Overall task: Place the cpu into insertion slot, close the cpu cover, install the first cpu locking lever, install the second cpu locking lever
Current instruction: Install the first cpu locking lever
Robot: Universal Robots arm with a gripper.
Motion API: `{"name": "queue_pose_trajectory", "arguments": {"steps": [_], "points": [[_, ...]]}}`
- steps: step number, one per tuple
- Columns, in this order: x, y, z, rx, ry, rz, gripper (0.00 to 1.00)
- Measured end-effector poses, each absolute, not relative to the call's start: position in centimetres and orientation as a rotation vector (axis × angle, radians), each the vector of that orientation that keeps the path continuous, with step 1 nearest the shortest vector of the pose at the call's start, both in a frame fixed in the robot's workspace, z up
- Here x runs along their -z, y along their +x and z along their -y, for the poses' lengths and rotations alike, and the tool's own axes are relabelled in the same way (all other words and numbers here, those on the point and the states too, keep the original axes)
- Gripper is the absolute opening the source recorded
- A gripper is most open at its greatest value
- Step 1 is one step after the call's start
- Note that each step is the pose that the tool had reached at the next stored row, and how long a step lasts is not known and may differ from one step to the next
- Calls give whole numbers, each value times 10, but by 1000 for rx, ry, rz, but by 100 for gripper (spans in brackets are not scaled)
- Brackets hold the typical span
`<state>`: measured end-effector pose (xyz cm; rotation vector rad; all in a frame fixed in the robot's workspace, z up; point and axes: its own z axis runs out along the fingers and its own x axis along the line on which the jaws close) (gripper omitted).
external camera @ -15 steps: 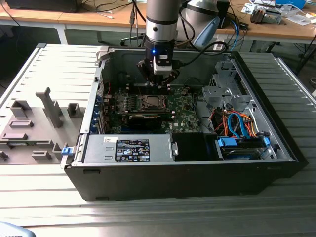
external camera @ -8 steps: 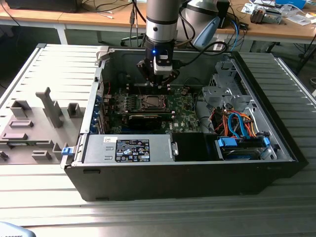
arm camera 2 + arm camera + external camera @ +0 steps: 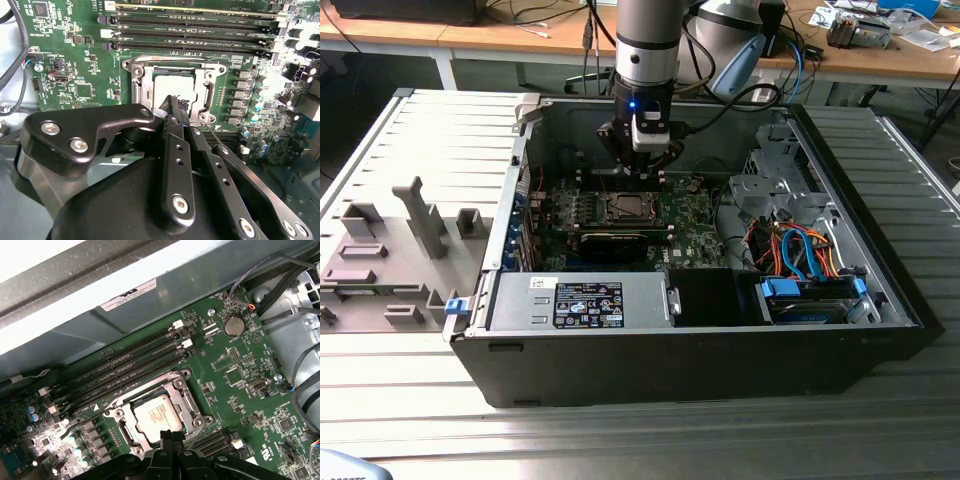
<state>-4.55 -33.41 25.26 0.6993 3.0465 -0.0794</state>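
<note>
the gripper (image 3: 172,107) hangs just above the insertion slot (image 3: 157,415) with fingers pressed together, holding nothing; the cpu (image 3: 158,413) lies seated in that slot; the cpu cover (image 3: 172,75) lies closed flat around it on the motherboard (image 3: 235,375).

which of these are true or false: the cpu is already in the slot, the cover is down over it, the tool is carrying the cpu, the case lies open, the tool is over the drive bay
1. The cpu sits in the insertion slot. True.
2. The cpu cover lies flat around the cpu. True, its frame rings the chip in both wrist views.
3. The tool is carrying the cpu. False: the chip lies in the socket, and the tool tip is just above the cover's edge.
4. The computer case lies open on its side. True.
5. The tool is over the drive bay. False: in the exterior view it hangs over the motherboard, by the socket.
</note>
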Motion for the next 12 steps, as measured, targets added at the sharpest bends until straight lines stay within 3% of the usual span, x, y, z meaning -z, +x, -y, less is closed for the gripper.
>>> {"name": "queue_pose_trajectory", "arguments": {"steps": [12], "points": [[-253,-46,334,79,644,-3058,11]]}}
